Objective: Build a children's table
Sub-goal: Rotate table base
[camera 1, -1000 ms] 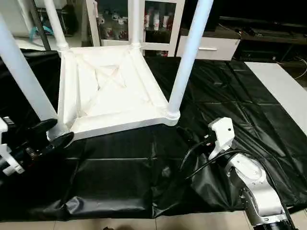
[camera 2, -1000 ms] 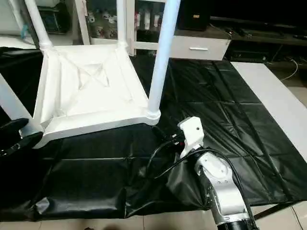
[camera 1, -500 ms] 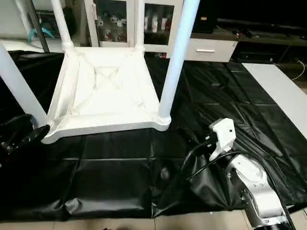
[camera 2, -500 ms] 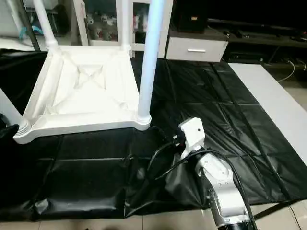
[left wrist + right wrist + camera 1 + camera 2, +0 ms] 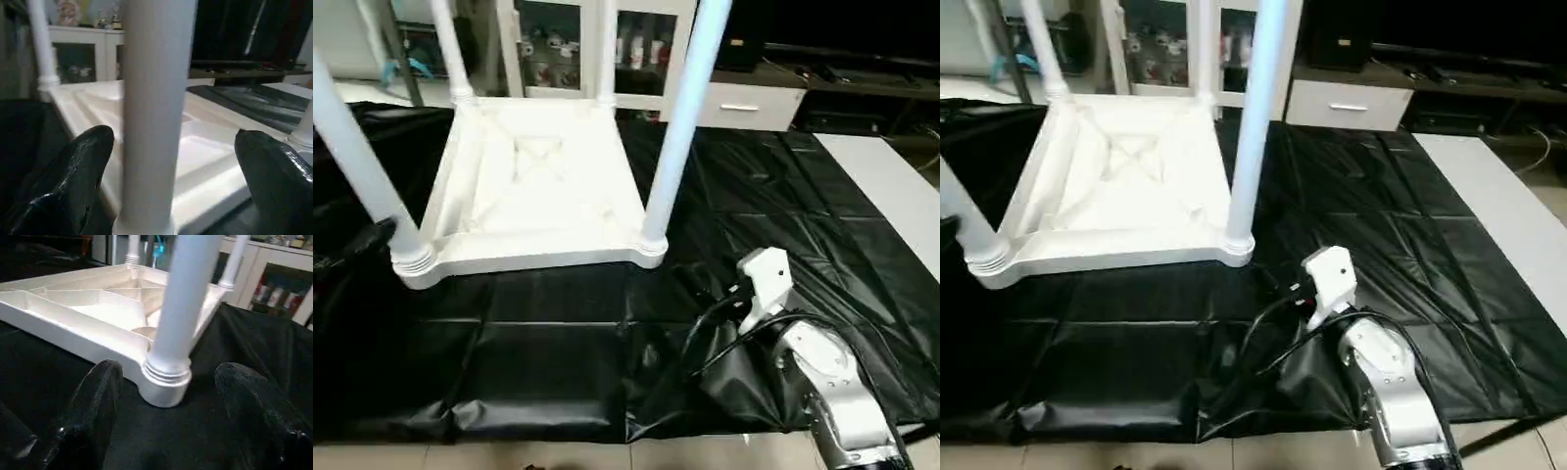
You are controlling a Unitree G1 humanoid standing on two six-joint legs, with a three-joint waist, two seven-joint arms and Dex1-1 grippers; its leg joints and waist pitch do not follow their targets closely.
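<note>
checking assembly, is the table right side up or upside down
Upside down: the table lies with its ribbed underside up on the black sheet, legs pointing up.

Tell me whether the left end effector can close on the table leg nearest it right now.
Probably yes: the left end effector is open with the leg standing between its fingers, nothing blocking.

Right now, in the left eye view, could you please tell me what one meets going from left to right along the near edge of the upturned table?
Left gripper's black finger → near-left white tube leg in its round corner socket → white plastic ribbed table top → near-right white tube leg → right arm's white wrist housing.
</note>
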